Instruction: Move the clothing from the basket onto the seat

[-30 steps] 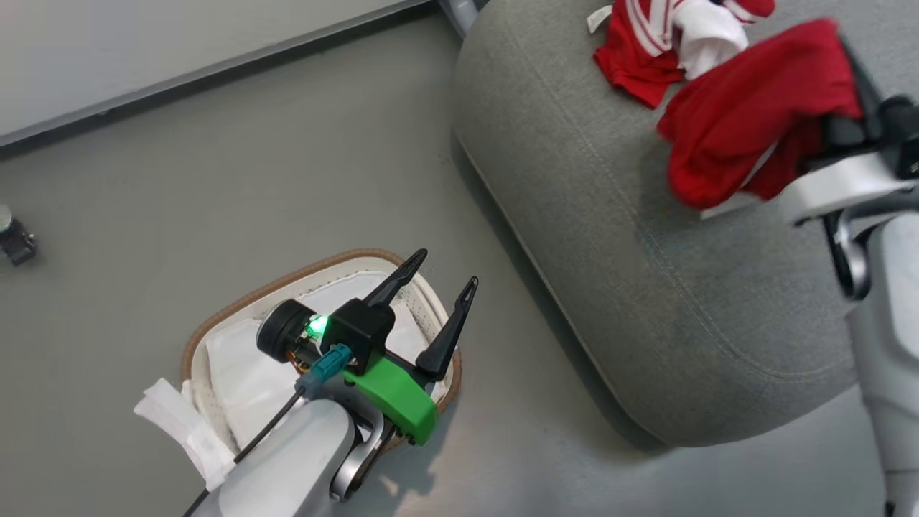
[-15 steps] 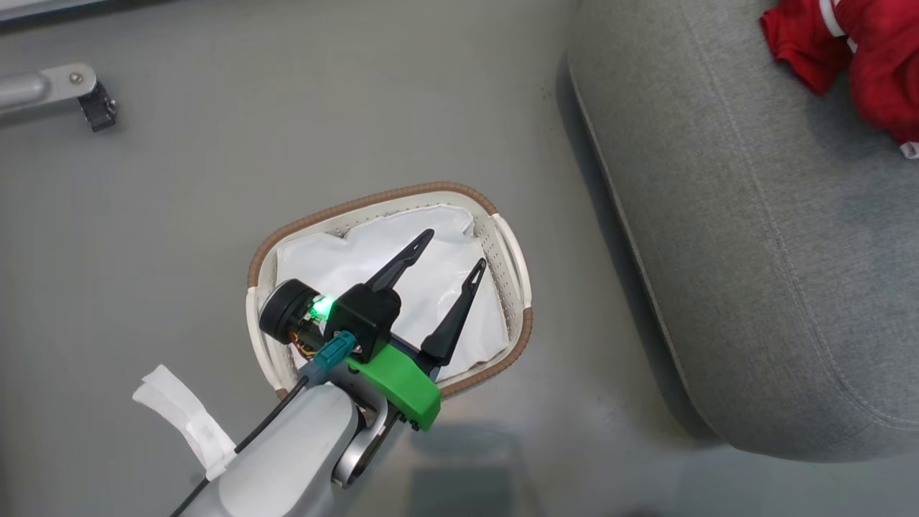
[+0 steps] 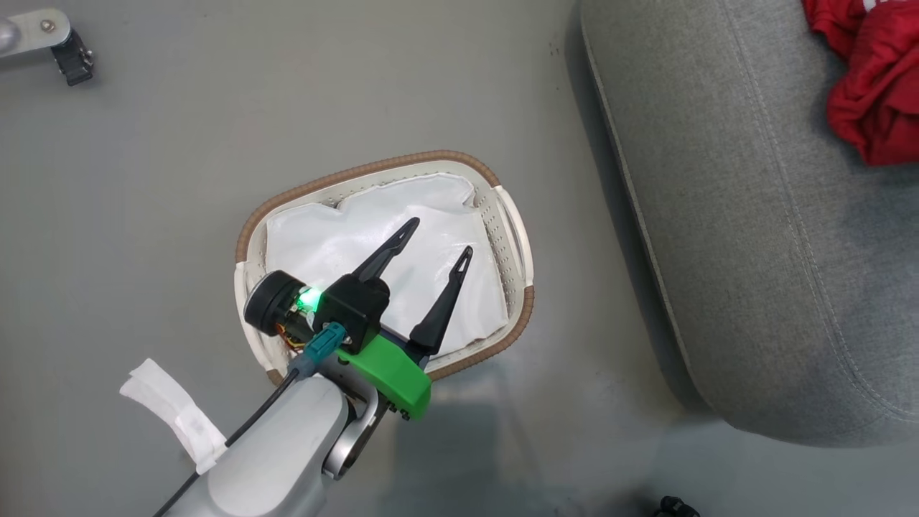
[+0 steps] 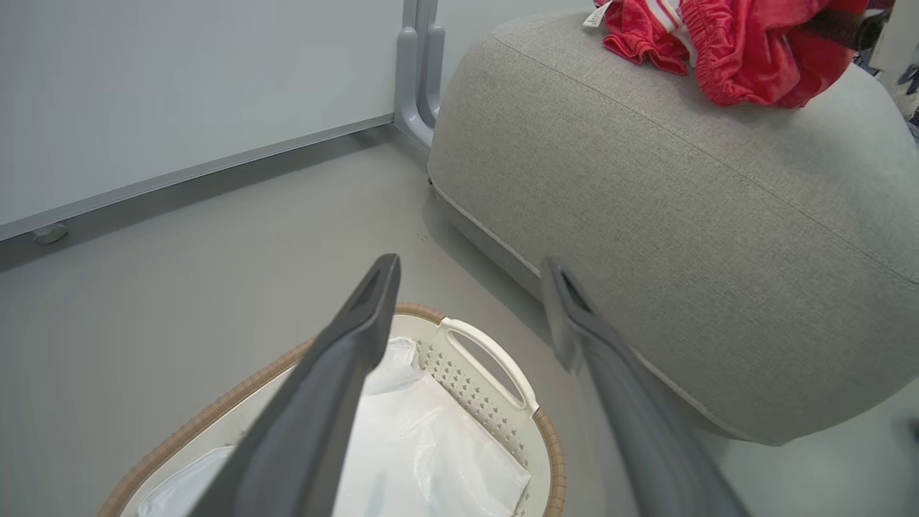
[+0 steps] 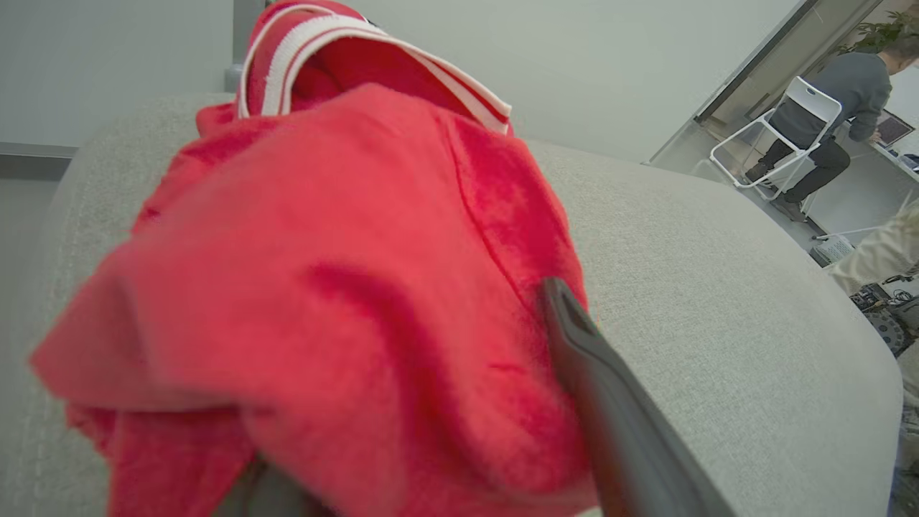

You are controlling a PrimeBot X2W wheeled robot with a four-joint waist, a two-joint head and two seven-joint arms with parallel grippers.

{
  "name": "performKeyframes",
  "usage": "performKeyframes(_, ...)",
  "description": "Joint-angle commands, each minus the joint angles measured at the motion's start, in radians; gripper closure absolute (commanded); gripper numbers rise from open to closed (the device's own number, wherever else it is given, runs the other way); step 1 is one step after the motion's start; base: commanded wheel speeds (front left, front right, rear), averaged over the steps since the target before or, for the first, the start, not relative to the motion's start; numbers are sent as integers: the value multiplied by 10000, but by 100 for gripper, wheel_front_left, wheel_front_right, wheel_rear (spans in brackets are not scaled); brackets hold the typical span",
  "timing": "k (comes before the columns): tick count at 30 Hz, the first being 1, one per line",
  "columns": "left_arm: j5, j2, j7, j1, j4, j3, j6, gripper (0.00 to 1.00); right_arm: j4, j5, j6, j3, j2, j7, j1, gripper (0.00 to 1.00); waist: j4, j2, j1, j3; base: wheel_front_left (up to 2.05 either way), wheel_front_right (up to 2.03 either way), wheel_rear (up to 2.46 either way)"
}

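Jaws of the left gripper stand wide open above the basket, which sits on the grey floor with a crumpled white liner spread across its inside. Near the basket rises the big grey seat, and the red clothing lies heaped on top of it. At that heap the right gripper has its jaws spread apart, one finger showing against the red cloth, the other buried beneath it.
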Motion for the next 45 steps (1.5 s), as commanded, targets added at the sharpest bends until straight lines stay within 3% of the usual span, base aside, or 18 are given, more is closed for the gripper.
performKeyframes(1,11,79,-5,-117,-30,-3,26,0,-93,-4,-14,-112,93,-65,227,0,-142,-1,-1,-101,0,0,0)
performKeyframes(14,-307,9,-139,288,39,205,125,0,-2808,1059,-14,385,1260,-73,2994,0,-622,-1,-1,-899,0,0,0)
performKeyframes(21,-489,-142,-209,651,185,474,127,0,-3353,1463,-14,787,1078,-74,3799,0,-502,-1,-1,-1751,0,0,0)
performKeyframes(33,-655,-541,-220,1961,32,1881,173,0,-3894,1943,-14,1323,496,163,4010,0,445,-1,-1,-3541,0,0,0)
performKeyframes(38,-634,-709,-222,2812,-139,2872,216,0,-4068,2148,-14,1596,677,297,4193,0,1010,-1,-1,-4122,0,0,0)
performKeyframes(45,-275,-978,-211,4047,-382,4174,276,0,-4223,2268,-14,2296,1418,160,4529,0,1694,-1,-1,-4692,0,0,0)
